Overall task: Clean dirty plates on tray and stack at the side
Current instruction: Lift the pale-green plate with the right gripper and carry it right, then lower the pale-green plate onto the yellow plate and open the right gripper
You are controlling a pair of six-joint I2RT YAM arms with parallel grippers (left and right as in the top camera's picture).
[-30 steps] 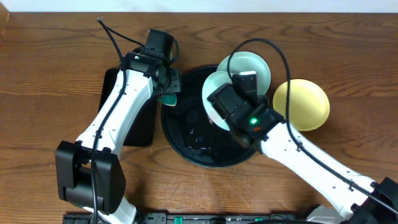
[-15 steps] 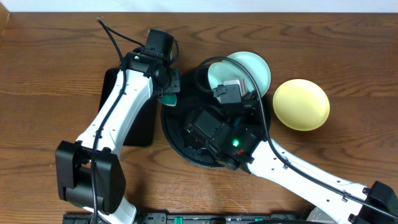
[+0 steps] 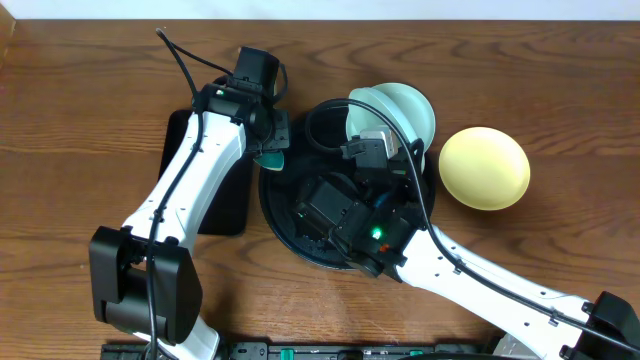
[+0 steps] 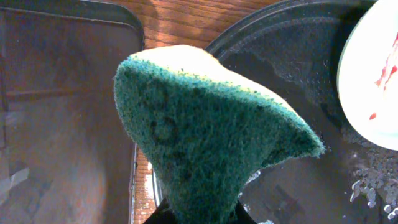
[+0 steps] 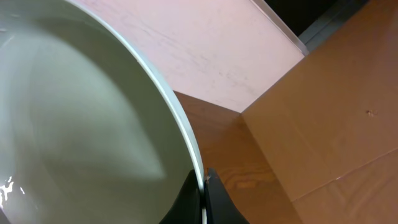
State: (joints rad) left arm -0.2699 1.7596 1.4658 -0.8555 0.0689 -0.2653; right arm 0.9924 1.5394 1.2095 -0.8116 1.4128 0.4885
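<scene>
Left gripper [image 3: 268, 140]: clamped on sponge [image 4: 205, 130].
Right gripper [image 5: 202, 190]: pinching plate [image 5: 81, 106] by rim — thin edge hold.
Risk: tilted plate slips, drops onto tray [image 3: 283, 228].

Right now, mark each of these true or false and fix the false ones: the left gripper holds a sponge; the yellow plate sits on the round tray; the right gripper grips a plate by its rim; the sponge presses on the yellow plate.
1. The left gripper is shut on a green sponge. True.
2. The yellow plate sits on the round black tray. False: it lies on the wooden table beside that tray.
3. The right gripper pinches a mint plate by its rim. True.
4. The sponge presses on the yellow plate. False: it hangs over the tray's opposite edge, well apart from that plate.
</scene>
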